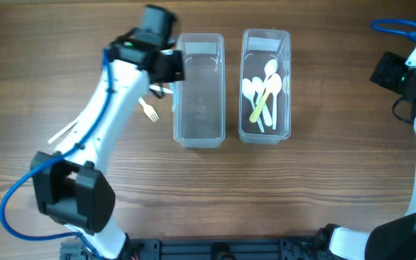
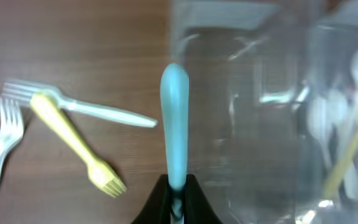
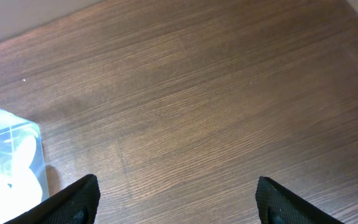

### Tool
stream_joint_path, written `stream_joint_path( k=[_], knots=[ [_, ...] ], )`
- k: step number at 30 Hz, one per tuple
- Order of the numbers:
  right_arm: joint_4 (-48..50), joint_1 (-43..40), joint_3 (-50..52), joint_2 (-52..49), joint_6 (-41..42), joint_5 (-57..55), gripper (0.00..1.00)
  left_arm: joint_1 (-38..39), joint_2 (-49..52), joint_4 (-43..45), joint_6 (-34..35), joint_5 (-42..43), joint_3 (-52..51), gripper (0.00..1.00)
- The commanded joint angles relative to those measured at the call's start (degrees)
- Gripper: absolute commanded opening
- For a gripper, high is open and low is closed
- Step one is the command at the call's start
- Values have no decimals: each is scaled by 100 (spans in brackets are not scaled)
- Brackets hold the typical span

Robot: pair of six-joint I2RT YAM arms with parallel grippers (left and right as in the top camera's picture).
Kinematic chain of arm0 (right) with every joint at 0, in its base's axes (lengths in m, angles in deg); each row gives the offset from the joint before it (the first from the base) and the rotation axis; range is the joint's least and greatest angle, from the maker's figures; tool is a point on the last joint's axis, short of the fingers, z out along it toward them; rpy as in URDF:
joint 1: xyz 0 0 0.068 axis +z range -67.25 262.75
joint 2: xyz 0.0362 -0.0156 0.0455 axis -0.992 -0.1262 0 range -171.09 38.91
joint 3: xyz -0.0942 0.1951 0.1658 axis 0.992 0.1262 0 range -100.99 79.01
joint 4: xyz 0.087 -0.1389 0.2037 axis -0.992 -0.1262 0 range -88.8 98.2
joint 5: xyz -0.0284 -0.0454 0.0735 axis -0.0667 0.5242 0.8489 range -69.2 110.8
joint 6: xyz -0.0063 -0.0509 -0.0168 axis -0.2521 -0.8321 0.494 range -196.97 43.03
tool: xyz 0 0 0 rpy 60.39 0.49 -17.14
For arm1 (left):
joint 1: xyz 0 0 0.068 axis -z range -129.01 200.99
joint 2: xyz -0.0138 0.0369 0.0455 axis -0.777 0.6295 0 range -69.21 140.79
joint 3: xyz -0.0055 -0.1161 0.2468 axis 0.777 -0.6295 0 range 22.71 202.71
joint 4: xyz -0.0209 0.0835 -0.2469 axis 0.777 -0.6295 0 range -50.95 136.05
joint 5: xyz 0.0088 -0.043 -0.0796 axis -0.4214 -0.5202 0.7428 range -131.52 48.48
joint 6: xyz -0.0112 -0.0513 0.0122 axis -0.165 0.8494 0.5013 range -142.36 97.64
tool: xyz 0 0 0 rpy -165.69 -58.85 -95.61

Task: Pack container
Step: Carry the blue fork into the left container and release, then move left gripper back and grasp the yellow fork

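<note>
left hand clamping teal utensil, long axis pointing straight ahead, sitting just left of empty container. right hand gaping, hanging well away from container.

A robotics lab: robot arms at a wood-grain table.
</note>
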Motion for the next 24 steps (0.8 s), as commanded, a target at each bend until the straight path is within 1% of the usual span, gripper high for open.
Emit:
stream_joint_path(
  k=[1, 2, 5, 6, 7, 8, 11, 13, 14, 15, 16, 17, 18, 19, 21, 22, 24],
  knots=[
    [11, -15, -87, 33, 85, 50, 80, 527, 24, 94, -929, -533, 105, 4],
    [11, -15, -87, 36, 85, 50, 80, 627, 188, 111, -1056, -503, 105, 4],
    [11, -13, -87, 36, 85, 50, 80, 671, 426, 195, -1093, -487, 103, 4],
    [9, -13, -87, 36, 85, 52, 80, 671, 492, 229, -1093, -490, 101, 8],
    [2, -13, -87, 36, 85, 52, 80, 671, 603, 293, -1093, -490, 98, 17],
    [-11, -13, -87, 36, 85, 52, 80, 671, 686, 328, -1093, -485, 98, 18],
    [-37, -13, -87, 36, 85, 52, 80, 671, 870, 354, -1093, -157, 98, 26],
    [-42, -13, -87, 36, 85, 52, 80, 671, 887, 354, -1091, -92, 98, 31],
    [-50, -13, -87, 33, 85, 52, 80, 671, 866, 341, -1084, -216, 109, 29],
    [-57, -13, -87, 36, 83, 52, 80, 667, 798, 293, -1012, -431, 131, 24],
    [-57, -13, -87, 36, 83, 50, 80, 651, 723, 238, -927, -632, 155, 24],
    [-57, -13, -87, 36, 85, 50, 80, 614, 621, 170, -776, -903, 186, 29],
    [-57, -13, -87, 36, 85, 52, 80, 544, 457, 68, -605, -1169, 195, 37],
    [-59, -13, -87, 36, 85, 52, 80, 450, 302, -59, -474, -1307, 195, 43],
    [-66, -13, -87, 36, 87, 52, 80, 160, 83, -352, 0, -1303, 195, 50],
    [-74, -13, -87, 36, 87, 52, 81, -37, 48, -518, 374, -1303, 192, 51],
    [-87, -13, -87, 36, 90, 52, 81, -514, 70, -741, 1333, -1187, 105, 58]
  ],
)
